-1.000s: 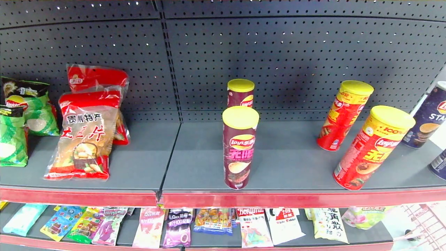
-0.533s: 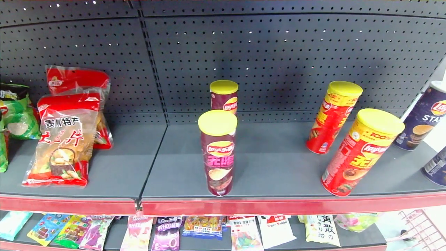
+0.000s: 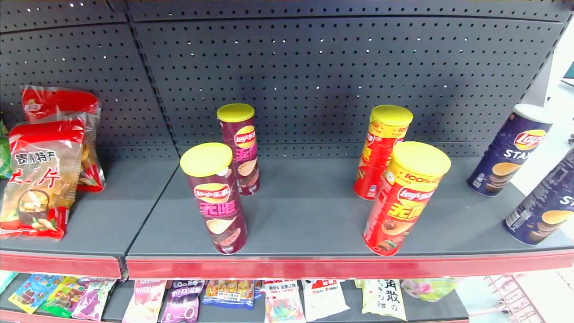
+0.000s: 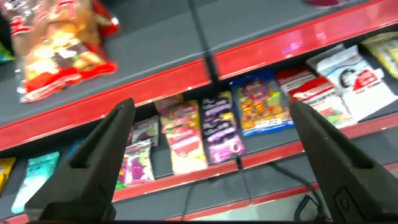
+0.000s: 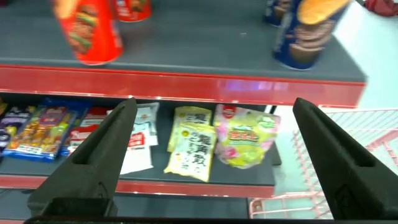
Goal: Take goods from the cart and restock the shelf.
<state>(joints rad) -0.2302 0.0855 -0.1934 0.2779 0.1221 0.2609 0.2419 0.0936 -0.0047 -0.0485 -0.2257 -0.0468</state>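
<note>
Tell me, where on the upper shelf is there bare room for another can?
Widest bare patch: between the bags and the maroon cans. Another: between the maroon cans and the red cans. Tighter beside the blue cans; the packets below lie crowded.

The left end effector (image 4: 211, 106) and right end effector (image 5: 214, 102) each bear two dark, matte, tapering fingers (image 4: 99, 162).

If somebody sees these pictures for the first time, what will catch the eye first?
On the grey shelf, two tall purple cans in the middle strike first, then two red cans to their right, all four with yellow lids, and two dark blue cans at the far right. Red snack bags sit at the left end, and small colourful packets fill the level below.
</note>
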